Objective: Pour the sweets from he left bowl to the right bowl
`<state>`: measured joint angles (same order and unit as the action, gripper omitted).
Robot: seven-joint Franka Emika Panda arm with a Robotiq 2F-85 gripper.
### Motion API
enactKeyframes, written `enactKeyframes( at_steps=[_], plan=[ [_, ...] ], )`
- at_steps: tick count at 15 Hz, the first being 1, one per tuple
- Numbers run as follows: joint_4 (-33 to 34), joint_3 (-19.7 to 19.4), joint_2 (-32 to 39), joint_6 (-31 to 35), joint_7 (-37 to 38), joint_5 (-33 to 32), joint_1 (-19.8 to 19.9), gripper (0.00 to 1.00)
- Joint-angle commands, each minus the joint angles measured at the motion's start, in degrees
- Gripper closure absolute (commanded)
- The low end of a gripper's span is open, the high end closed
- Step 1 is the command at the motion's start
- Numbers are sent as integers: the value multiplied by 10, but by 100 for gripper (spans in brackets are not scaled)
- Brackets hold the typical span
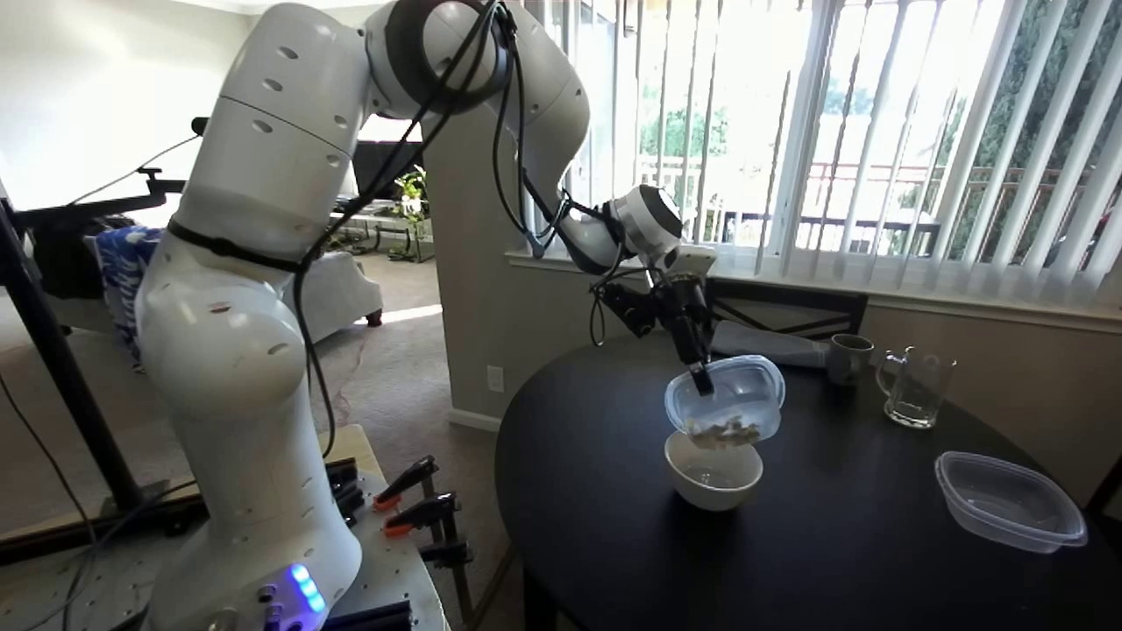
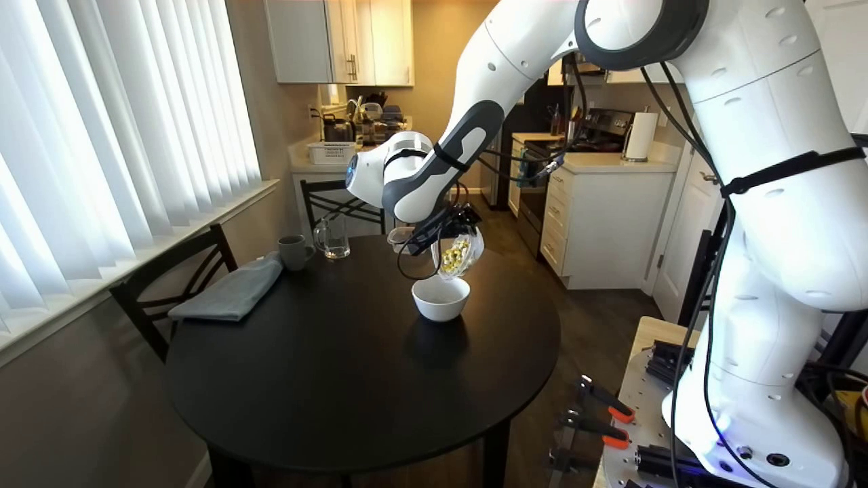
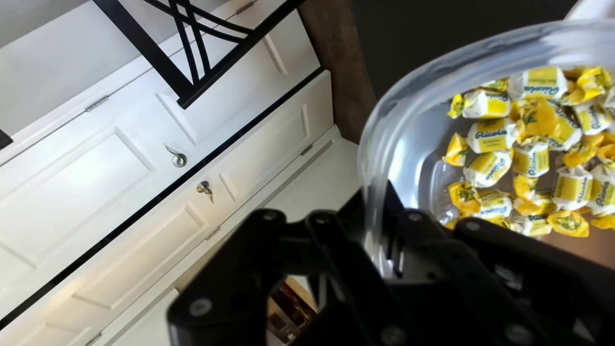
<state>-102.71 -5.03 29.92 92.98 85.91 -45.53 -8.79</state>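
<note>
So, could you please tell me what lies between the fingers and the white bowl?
The tilted clear bowl, with the sweets in it, lies between the fingers and the white bowl in both exterior views.

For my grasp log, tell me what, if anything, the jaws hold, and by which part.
The translucent bowl, gripped by its side wall at the rim, with the sweets inside.

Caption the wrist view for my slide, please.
Black fingers clamp the rim of a translucent bowl of wrapped Ricola sweets, white doors beyond.
</note>
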Motion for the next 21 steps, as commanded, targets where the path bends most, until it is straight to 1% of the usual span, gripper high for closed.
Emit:
enactKeyframes(
  at_steps=[1, 8, 12, 15, 21],
  plan=[
    [18, 6, 4, -48, 22, -4, -4, 96],
    [54, 12, 29, -131, 52, -11, -12, 96],
    [88, 14, 59, -168, 55, -14, -17, 96],
    [132, 12, 94, -200, 50, -17, -21, 96],
    [246, 4, 185, -272, 35, -31, -30, 96]
  ],
)
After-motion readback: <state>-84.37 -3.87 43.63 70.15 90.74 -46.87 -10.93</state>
